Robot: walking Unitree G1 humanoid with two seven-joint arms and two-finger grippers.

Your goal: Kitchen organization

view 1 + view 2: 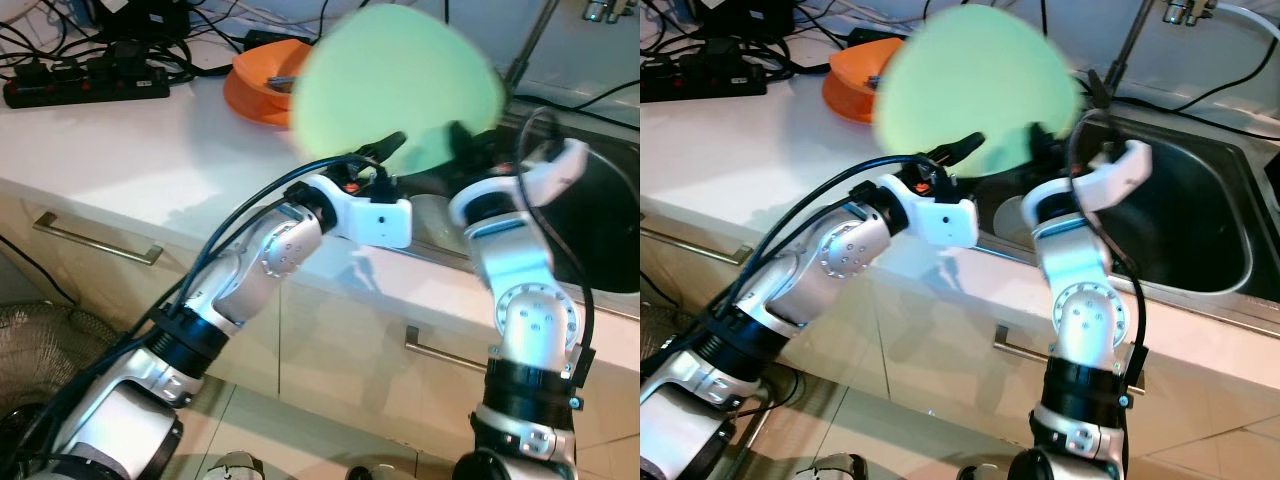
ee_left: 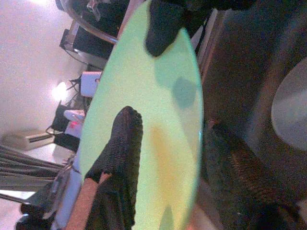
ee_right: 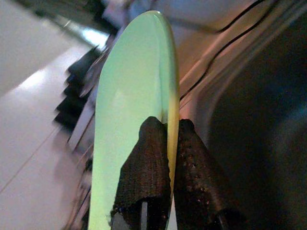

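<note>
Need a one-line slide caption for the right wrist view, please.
Right gripper pinches the rim of the light green plate edge-on beside the dark sink.
</note>
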